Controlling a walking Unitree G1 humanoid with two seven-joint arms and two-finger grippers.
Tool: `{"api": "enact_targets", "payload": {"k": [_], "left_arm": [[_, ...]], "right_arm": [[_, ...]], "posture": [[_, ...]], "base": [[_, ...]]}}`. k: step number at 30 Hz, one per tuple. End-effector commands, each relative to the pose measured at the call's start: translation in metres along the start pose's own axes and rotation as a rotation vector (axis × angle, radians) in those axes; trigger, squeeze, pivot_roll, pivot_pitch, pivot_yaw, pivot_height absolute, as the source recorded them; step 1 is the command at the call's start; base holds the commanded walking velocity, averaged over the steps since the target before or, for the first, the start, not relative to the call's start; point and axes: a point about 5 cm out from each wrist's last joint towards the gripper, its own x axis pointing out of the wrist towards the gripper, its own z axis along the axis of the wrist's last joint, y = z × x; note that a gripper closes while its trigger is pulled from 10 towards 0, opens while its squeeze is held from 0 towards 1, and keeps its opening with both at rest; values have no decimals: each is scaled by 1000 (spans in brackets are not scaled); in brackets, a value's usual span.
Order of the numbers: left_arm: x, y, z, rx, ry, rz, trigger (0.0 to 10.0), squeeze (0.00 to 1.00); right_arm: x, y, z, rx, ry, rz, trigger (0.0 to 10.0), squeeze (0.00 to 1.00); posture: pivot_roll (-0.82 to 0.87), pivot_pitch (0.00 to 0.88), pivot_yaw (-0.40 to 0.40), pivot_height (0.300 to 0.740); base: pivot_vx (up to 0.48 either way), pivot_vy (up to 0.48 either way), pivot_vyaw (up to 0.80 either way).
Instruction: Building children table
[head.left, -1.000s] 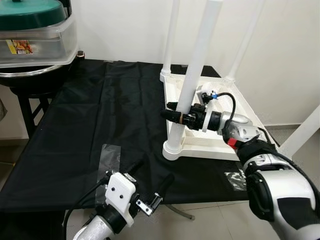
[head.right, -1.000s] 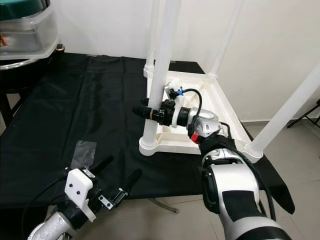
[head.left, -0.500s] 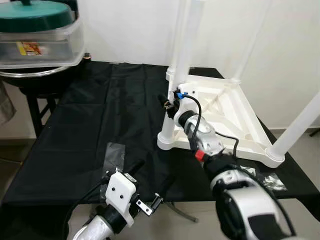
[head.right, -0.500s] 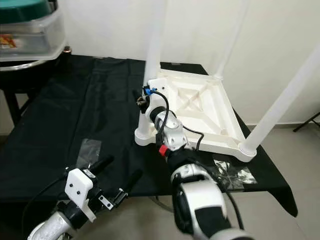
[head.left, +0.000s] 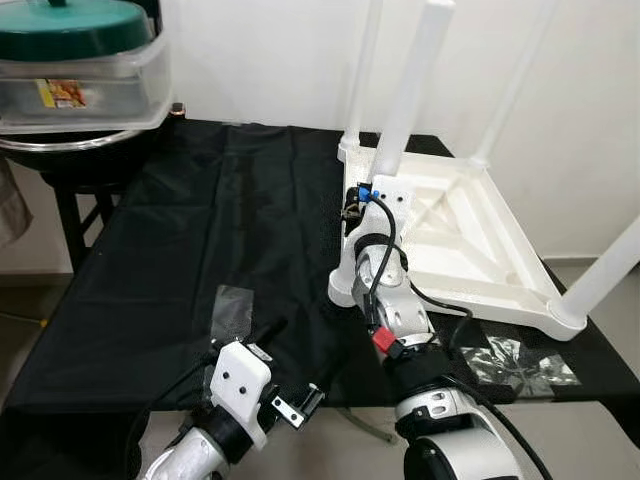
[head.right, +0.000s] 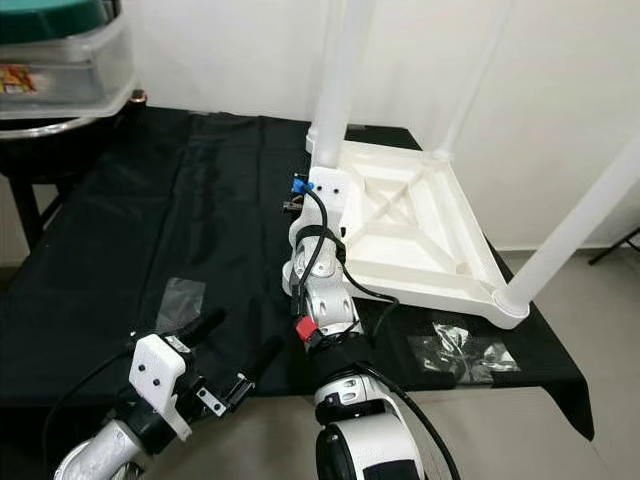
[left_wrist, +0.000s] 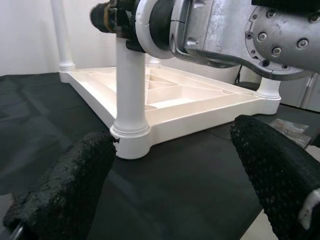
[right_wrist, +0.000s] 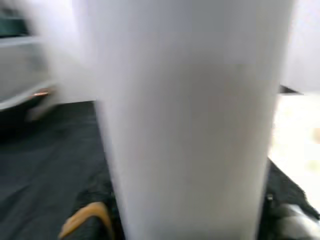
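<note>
While the upside-down white table (head.left: 470, 235) is lying at about 2 o'clock on the black cloth (head.left: 190, 250), the right gripper (head.left: 352, 205) is pinching its near leg (head.left: 395, 150) and should be turning it straight, as the left gripper (head.left: 300, 365) is waiting spread wide.

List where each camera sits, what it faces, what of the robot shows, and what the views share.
Left eye: head, looking down at the black table; left claw low, right arm on the near leg.
Right eye: same scene; upturned white table.
Left wrist: between its fingers, facing that leg's base.
Right wrist: pressed close to the leg, blurred.
Shared: the near leg.
</note>
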Motion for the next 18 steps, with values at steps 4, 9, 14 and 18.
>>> {"api": "enact_targets", "payload": {"k": [4,9,14,18], "left_arm": [[-1,-2,-4,-16,20,-9,10000,0],[-1,-2,-5,-15,21,-10,10000,0],[-1,-2,-5,-14,22,-13,10000,0],[-1,-2,-5,-10,21,-11,10000,0]], "right_arm": [[-5,0,-9,74,61,212,10000,0],[-13,-9,-5,71,137,711,10000,0],[-21,-40,6,25,213,1088,10000,0],[-16,-58,12,9,264,1167,10000,0]], "posture": [[92,46,-110,740],[95,37,-108,740],[102,34,-111,740],[107,34,-113,740]], "base": [[0,0,0],[0,0,0],[0,0,0],[0,0,0]]}}
